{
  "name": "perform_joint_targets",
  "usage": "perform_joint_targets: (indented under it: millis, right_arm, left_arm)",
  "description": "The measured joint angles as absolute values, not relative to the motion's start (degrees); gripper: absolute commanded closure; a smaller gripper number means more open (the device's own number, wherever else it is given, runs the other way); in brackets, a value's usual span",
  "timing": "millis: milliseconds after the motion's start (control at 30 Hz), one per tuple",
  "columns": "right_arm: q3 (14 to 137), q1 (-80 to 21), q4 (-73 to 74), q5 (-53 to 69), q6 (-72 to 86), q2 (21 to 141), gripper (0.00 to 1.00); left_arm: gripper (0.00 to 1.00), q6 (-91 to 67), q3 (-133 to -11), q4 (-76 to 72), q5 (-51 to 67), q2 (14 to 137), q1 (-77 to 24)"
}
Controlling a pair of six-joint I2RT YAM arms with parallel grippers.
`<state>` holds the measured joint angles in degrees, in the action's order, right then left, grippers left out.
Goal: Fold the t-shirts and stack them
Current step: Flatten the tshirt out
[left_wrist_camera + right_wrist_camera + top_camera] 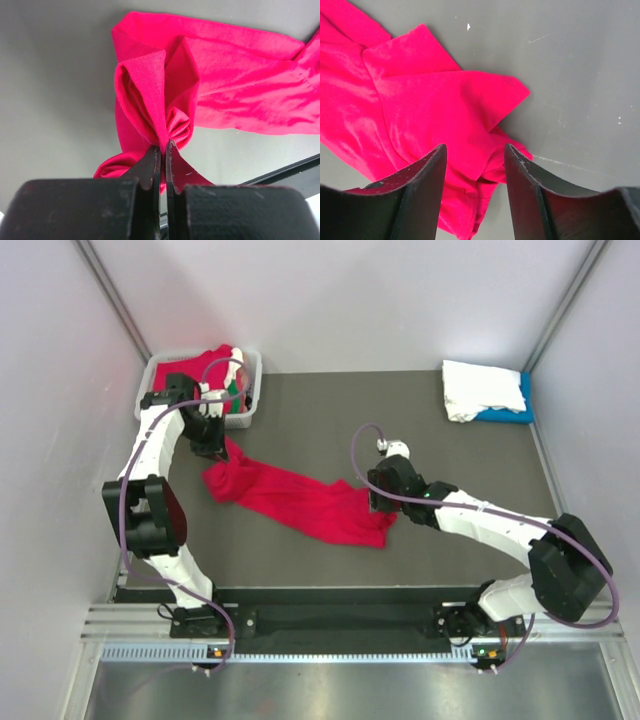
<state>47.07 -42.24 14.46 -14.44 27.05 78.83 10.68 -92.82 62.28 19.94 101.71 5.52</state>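
Red t-shirt (300,502) lies rumpled, stretched — left end effector (163,146) pinches it, right end effector (475,151) gapes

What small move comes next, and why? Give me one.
Probably lower the right gripper and close it on the shirt corner beneath it. Its jaws stand open just above that end, while the left gripper is shut on the other, bunched end. Holding both ends should let the arms spread the shirt flat for folding.

Pale grey walls (350,300) enclose a dark grey table (320,410).
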Motion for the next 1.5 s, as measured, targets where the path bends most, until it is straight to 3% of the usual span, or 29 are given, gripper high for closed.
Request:
perform_joint_targets:
  millis: [167,300,567,800,1200,1233,1267,1333,1367,1500]
  right_arm:
    - [47.1,-41.5,14.1,-13.8,27.0,79.2,0.46]
    - [48.6,-40.6,14.1,-12.6,26.1,81.2,0.52]
    - [53.8,-38.5,12.8,-10.3,24.6,85.8,0.52]
    - [53.6,-37.9,12.6,-7.9,25.1,88.6,0.44]
    - [53.5,-37.7,11.9,-5.5,25.6,91.3,0.45]
    - [53.2,-37.7,11.7,-5.1,25.7,91.7,0.47]
    - [52.7,-37.7,11.8,-4.8,25.7,92.0,0.63]
    - [51.6,-37.7,11.9,-4.3,25.8,92.3,0.77]
    - [51.1,-37.7,12.0,-4.0,25.8,92.3,0.98]
    - [50.7,-37.7,12.0,-3.6,26.2,92.3,1.0]
  left_arm:
    - [1.0,10.7,-92.6,62.3,20.3,101.3,5.5]
    - [1.0,10.7,-92.5,62.3,20.4,100.8,5.5]
    - [1.0,10.9,-92.2,62.3,20.6,100.3,5.5]
    - [1.0,11.0,-91.9,62.3,20.8,100.1,5.5]
    - [1.0,11.1,-91.9,62.3,21.2,99.7,5.5]
    - [1.0,11.1,-91.9,62.3,21.2,99.7,5.5]
    - [1.0,11.1,-91.9,62.3,21.2,99.7,5.5]
    - [1.0,11.1,-91.9,62.3,21.3,99.7,5.5]
    - [1.0,11.1,-91.9,62.3,21.4,99.7,5.5]
    - [1.0,11.1,-91.9,62.3,21.6,99.7,5.5]
